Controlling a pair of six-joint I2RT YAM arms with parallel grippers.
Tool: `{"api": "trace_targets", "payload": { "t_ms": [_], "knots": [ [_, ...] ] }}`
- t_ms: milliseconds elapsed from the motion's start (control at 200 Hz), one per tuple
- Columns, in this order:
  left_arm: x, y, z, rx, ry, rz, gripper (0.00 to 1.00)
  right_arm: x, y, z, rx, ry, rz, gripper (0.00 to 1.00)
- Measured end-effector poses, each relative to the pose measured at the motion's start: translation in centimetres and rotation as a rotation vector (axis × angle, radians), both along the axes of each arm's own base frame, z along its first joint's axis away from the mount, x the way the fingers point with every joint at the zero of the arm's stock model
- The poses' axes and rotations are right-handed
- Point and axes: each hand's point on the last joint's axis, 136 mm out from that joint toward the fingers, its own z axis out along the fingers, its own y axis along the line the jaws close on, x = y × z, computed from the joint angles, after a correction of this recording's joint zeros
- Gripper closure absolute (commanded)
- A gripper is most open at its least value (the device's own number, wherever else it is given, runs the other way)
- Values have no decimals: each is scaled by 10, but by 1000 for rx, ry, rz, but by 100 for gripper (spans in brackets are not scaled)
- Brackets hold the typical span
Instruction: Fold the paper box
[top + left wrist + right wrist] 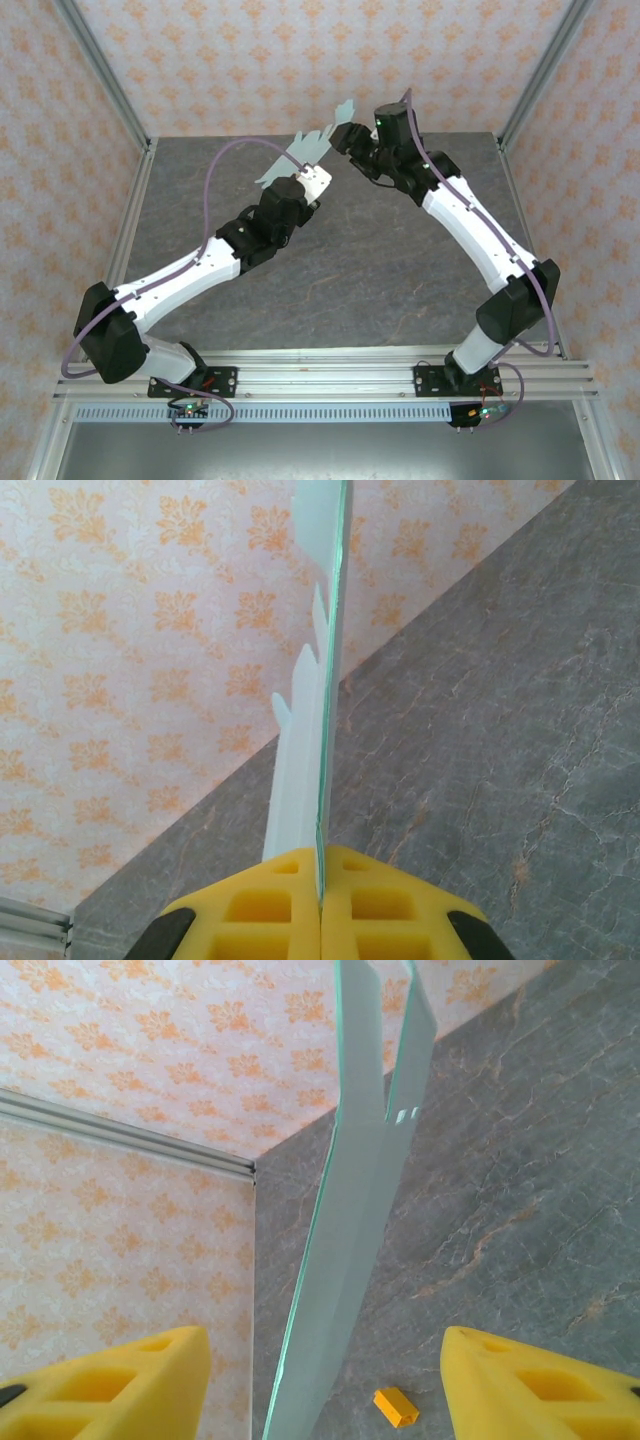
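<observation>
The paper box is a flat pale mint sheet (300,152) with pointed tabs, held up above the back of the grey table. My left gripper (313,181) is shut on its lower edge. In the left wrist view the sheet (305,750) runs edge-on up from the closed yellow fingers of the left gripper (322,865). My right gripper (346,134) meets the sheet's upper right end. In the right wrist view it (325,1385) is open, and the sheet (350,1230) passes between its yellow fingers (130,1380) without touching either.
A small yellow block (396,1406) lies on the grey marbled table (380,270) below the right gripper. Patterned walls and aluminium posts (108,75) close the back and sides. The arm bases sit on a rail (330,375) at the near edge.
</observation>
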Motion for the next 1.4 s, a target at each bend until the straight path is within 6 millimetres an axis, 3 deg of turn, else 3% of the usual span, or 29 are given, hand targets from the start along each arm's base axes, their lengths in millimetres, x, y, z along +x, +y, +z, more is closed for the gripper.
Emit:
{"api": "trace_targets", "payload": {
  "t_ms": [140,235,545,821,916,1096,1316,1401],
  "knots": [
    [1,-2,-3,4,4,-2,100,10,4,7,8,-11,-7,34],
    [1,-8,-9,14,15,-12,100,19,8,-1,-6,3,-16,37],
    [1,-17,-15,33,22,-19,100,42,9,-34,-120,70,-65,71],
    [3,-25,-17,43,24,-19,100,43,0,-41,-179,73,-103,92],
    [3,-29,-22,51,35,-27,92,44,-2,-41,-183,71,-110,100],
    [1,-34,-22,31,49,-41,73,46,-6,-42,-188,71,-115,100],
    [-9,-42,-16,-25,94,-105,41,57,-35,-44,-255,37,-71,100],
    [-20,-42,-7,-58,118,-159,36,53,-46,-34,-313,-15,3,100]
  ]
}}
